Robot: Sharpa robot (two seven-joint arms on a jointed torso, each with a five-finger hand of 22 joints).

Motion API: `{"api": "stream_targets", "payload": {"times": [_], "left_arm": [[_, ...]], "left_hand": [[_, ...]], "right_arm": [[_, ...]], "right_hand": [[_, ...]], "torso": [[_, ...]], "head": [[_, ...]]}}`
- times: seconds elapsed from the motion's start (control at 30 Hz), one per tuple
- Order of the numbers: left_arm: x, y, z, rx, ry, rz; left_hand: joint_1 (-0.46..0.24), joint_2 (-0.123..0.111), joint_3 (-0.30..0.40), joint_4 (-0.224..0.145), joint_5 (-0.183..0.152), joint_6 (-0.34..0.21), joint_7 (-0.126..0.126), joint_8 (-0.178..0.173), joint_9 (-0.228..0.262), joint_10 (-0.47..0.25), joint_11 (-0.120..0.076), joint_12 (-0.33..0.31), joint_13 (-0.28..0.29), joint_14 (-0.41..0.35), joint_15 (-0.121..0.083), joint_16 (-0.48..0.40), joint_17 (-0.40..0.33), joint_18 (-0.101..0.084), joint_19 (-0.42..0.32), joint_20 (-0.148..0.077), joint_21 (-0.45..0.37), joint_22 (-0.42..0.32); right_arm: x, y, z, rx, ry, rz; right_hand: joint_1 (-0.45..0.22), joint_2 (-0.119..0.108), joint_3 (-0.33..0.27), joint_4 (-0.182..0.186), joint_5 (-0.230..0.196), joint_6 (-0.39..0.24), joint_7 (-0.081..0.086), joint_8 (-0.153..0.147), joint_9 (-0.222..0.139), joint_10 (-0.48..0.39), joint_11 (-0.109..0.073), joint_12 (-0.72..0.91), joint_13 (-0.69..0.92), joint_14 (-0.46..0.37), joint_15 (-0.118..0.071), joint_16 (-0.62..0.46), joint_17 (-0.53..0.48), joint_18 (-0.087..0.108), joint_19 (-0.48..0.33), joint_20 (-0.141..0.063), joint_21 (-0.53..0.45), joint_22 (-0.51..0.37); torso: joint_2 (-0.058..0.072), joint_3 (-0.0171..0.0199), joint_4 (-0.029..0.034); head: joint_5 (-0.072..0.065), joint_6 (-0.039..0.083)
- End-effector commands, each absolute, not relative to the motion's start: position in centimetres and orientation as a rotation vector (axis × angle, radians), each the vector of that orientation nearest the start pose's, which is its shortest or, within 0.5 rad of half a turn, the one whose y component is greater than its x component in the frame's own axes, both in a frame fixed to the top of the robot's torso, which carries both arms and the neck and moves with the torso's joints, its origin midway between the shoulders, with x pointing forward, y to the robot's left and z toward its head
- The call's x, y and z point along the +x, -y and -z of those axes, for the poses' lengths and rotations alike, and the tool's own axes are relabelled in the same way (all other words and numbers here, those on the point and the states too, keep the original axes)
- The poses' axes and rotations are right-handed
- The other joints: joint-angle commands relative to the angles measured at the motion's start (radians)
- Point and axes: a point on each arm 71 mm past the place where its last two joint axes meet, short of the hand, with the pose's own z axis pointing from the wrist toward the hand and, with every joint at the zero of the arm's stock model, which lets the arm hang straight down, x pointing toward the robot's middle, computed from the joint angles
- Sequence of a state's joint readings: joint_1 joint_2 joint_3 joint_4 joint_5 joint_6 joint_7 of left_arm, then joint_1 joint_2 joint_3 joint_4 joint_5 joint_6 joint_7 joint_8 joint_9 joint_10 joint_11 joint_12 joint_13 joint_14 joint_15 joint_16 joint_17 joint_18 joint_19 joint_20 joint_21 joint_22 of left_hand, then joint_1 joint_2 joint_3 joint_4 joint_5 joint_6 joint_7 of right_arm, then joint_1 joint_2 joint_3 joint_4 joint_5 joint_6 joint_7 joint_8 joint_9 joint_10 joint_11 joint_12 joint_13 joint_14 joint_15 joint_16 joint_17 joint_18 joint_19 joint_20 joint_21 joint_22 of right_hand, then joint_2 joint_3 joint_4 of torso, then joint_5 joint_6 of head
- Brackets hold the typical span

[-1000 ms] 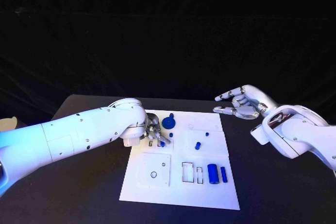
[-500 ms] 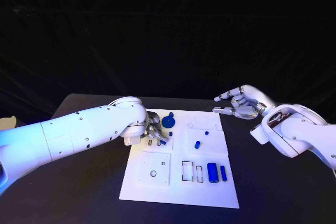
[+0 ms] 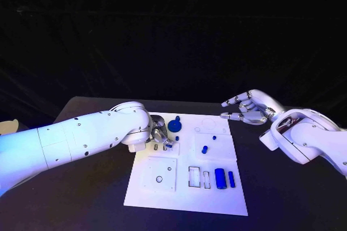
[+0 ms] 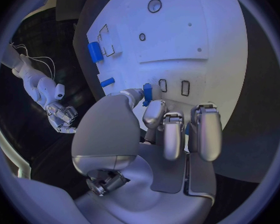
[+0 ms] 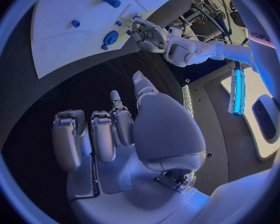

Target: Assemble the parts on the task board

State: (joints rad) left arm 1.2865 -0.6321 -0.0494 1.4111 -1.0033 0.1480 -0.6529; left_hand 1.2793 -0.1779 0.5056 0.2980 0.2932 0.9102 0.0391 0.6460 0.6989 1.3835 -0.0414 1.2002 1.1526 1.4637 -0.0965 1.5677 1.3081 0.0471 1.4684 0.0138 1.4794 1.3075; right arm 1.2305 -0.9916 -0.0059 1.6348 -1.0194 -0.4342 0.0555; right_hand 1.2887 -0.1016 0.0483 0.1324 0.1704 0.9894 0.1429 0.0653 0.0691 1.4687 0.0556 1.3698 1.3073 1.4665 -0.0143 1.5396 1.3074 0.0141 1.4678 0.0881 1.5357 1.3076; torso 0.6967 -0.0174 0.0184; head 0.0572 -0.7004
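I see the white task board (image 3: 217,201) mid worktop (image 3: 94,191). Left hand (image 3: 160,136) sits low at its far-left part, fingers (image 4: 171,134) curled onto a small blue peg (image 4: 147,92); a blue knob (image 3: 174,125) is just beside. Blue cylinder (image 3: 219,178) lies near the slots. Right hand (image 3: 247,107) hovers off the board's far-right corner, fingers loosely apart, holding nothing.

White task board (image 3: 217,198) flat; blue parts (image 3: 219,178) scattered.

No legible text, number or brand anywhere on the task board (image 3: 217,193), parts, arms or worktop (image 3: 87,201)
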Motion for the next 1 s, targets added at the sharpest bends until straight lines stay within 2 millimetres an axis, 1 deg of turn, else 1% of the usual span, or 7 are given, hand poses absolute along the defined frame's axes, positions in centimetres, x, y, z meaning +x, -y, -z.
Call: {"api": "stream_targets", "payload": {"times": [0.03, 0.13, 0.5, 0.57, 0.63, 0.7, 1.0], "left_arm": [[50.4, -14.7, 19.3, -0.252, -2.274, 0.429], [50.2, -15.0, 19.3, -0.255, -2.261, 0.427], [49.8, -15.5, 19.6, -0.189, -2.217, 0.369], [49.8, -15.5, 19.7, -0.171, -2.216, 0.356], [49.7, -15.6, 19.9, -0.151, -2.223, 0.342], [49.6, -15.6, 20.0, -0.140, -2.228, 0.334], [49.5, -15.7, 20.5, -0.102, -2.267, 0.298]], "left_hand": [[-0.016, -0.002, 0.183, -0.176, 0.013, 0.004, -0.008, 0.007, 0.004, 0.011, 0.000, 0.008, 0.007, 0.107, 0.000, 0.003, 0.263, -0.014, 0.040, 0.000, 0.007, 0.111], [-0.019, -0.004, 0.186, -0.180, 0.015, 0.005, -0.008, 0.007, 0.005, 0.012, -0.001, 0.009, 0.008, 0.107, 0.000, 0.003, 0.263, -0.014, 0.041, -0.001, 0.008, 0.113], [-0.022, -0.012, 0.193, -0.193, 0.015, 0.006, -0.008, 0.007, 0.007, 0.016, -0.001, 0.015, 0.016, 0.107, 0.000, 0.003, 0.263, -0.016, 0.045, -0.001, 0.014, 0.123], [-0.023, -0.013, 0.193, -0.196, 0.015, 0.007, -0.008, 0.006, 0.007, 0.017, -0.001, 0.017, 0.017, 0.107, 0.000, 0.003, 0.263, -0.017, 0.046, -0.002, 0.015, 0.125], [-0.023, -0.014, 0.194, -0.198, 0.015, 0.007, -0.008, 0.006, 0.006, 0.018, -0.001, 0.017, 0.018, 0.107, 0.000, 0.003, 0.263, -0.017, 0.047, -0.002, 0.017, 0.128], [-0.023, -0.014, 0.195, -0.199, 0.015, 0.008, -0.008, 0.006, 0.006, 0.018, -0.001, 0.017, 0.018, 0.107, 0.000, 0.003, 0.263, -0.017, 0.047, -0.002, 0.017, 0.128], [-0.028, -0.009, 0.197, -0.199, 0.014, 0.010, -0.008, 0.005, 0.006, 0.019, 0.000, 0.017, 0.016, 0.107, 0.000, 0.003, 0.263, -0.017, 0.047, -0.002, 0.017, 0.128]], "right_arm": [[47.3, 24.2, 14.3, 0.215, -1.558, -0.908], [47.2, 24.2, 14.4, 0.216, -1.560, -0.907], [47.2, 24.3, 14.7, 0.220, -1.566, -0.905], [47.2, 24.3, 14.7, 0.220, -1.566, -0.905], [47.2, 24.3, 14.7, 0.220, -1.567, -0.904], [47.2, 24.3, 14.7, 0.220, -1.567, -0.904], [47.2, 24.3, 14.8, 0.225, -1.569, -0.907]], "right_hand": [[0.003, 0.005, -0.005, 0.000, 0.003, 0.010, 0.000, 0.006, 0.001, 0.020, 0.001, -0.005, 0.161, 0.088, -0.001, -0.006, 0.194, 0.005, 0.058, 0.003, -0.006, 0.182], [0.001, 0.005, -0.007, 0.002, 0.003, 0.010, 0.000, 0.006, 0.001, 0.020, 0.001, -0.005, 0.161, 0.088, -0.002, -0.006, 0.194, 0.005, 0.057, 0.003, -0.006, 0.181], [-0.002, 0.007, -0.012, 0.006, 0.003, 0.011, -0.001, 0.006, 0.001, 0.020, 0.001, -0.006, 0.159, 0.088, -0.002, -0.006, 0.193, 0.005, 0.057, 0.003, -0.007, 0.181], [-0.002, 0.007, -0.012, 0.006, 0.003, 0.011, -0.001, 0.006, 0.001, 0.020, 0.001, -0.006, 0.159, 0.088, -0.002, -0.006, 0.193, 0.005, 0.057, 0.003, -0.007, 0.181], [-0.002, 0.007, -0.012, 0.006, 0.003, 0.011, -0.001, 0.006, 0.001, 0.020, 0.001, -0.006, 0.159, 0.088, -0.002, -0.006, 0.193, 0.005, 0.057, 0.003, -0.007, 0.181], [-0.002, 0.007, -0.012, 0.006, 0.003, 0.011, -0.001, 0.006, 0.001, 0.020, 0.001, -0.006, 0.159, 0.088, -0.002, -0.006, 0.193, 0.005, 0.057, 0.003, -0.007, 0.181], [-0.005, 0.008, -0.015, 0.009, 0.004, 0.011, -0.001, 0.005, 0.001, 0.020, 0.000, -0.005, 0.160, 0.088, -0.002, -0.007, 0.194, 0.005, 0.057, 0.002, -0.007, 0.181]], "torso": [[0.000, -0.0004, 0.0006], [0.001, -0.0014, -0.0009], [0.001, -0.0017, 0.0014], [0.001, -0.0020, -0.0002], [0.001, -0.0020, 0.0011], [0.001, -0.0009, 0.0002], [0.001, -0.0008, -0.0020]], "head": [[0.002, -0.001], [0.002, -0.002], [0.003, -0.007], [0.006, -0.009], [0.006, -0.010], [0.008, -0.011], [0.007, -0.010]]}}
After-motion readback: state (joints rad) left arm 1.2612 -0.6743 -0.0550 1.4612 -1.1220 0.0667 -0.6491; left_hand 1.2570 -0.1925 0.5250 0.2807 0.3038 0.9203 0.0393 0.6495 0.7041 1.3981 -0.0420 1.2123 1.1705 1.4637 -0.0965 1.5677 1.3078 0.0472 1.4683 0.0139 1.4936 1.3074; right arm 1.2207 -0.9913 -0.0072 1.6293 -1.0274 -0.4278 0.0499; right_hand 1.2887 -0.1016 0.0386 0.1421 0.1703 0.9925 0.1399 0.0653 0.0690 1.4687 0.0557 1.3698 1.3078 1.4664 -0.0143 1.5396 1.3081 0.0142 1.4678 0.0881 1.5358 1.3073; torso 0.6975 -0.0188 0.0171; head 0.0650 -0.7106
